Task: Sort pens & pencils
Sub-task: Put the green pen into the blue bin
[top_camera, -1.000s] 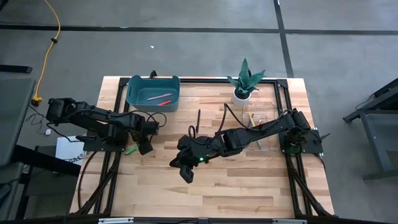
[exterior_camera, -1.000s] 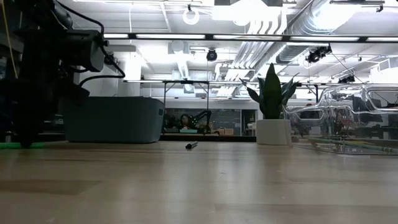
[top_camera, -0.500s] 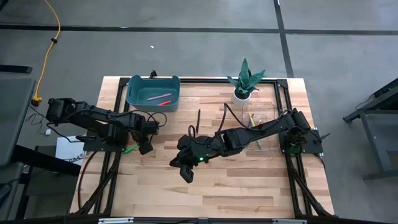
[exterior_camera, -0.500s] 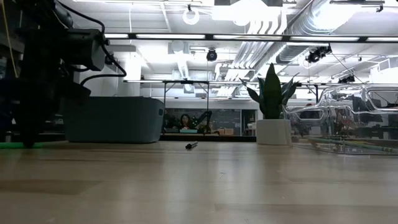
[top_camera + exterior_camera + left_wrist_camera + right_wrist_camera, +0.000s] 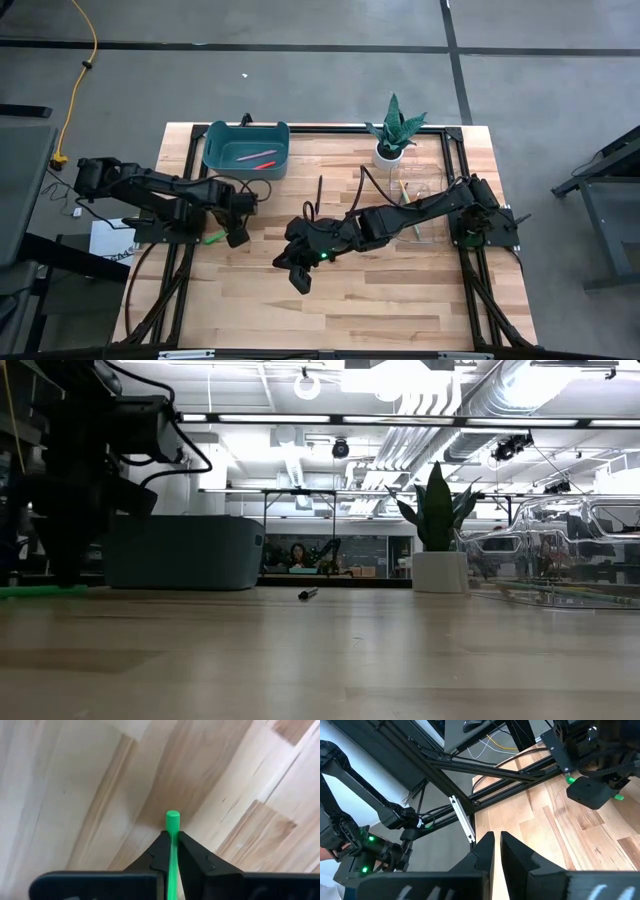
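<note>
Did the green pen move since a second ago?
Yes. The green pen, pinched by the left gripper, lies slightly closer to the teal bin in the high view.

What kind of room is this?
Probably a robotics lab or workshop: a wooden table on a metal frame with robot arms, bare ceiling pipes with strip lights, and a grey concrete floor with a yellow cable.
</note>
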Robot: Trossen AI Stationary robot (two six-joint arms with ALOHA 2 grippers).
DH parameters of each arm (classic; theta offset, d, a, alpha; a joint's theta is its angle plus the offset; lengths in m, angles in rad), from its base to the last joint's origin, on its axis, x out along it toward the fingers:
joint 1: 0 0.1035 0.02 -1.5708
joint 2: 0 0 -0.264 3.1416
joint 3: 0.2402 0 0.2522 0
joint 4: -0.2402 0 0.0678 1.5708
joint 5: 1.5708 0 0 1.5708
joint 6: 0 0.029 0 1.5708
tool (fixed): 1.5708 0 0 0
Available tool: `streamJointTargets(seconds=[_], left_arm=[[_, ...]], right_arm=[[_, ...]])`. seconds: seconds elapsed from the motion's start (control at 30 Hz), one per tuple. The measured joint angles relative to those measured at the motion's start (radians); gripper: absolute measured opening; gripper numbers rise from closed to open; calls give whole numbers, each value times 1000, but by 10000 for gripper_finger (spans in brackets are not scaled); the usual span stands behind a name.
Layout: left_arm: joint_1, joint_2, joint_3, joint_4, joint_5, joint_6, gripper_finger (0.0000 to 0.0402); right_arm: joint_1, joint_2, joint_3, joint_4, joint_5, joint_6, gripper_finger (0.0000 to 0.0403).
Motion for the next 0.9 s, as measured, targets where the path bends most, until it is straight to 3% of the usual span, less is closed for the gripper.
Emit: streamJointTargets(seconds=[0.43,0.57,0.9], left_arm=[[0,0,23,-1,11,11,6],[0,0,23,-3,63,42,6],[0,0,23,-22,109,91,58]], right_arm=[[0,0,0,0,0,-4,22],[0,0,0,0,0,-6,22],[0,0,0,0,0,-18,22]])
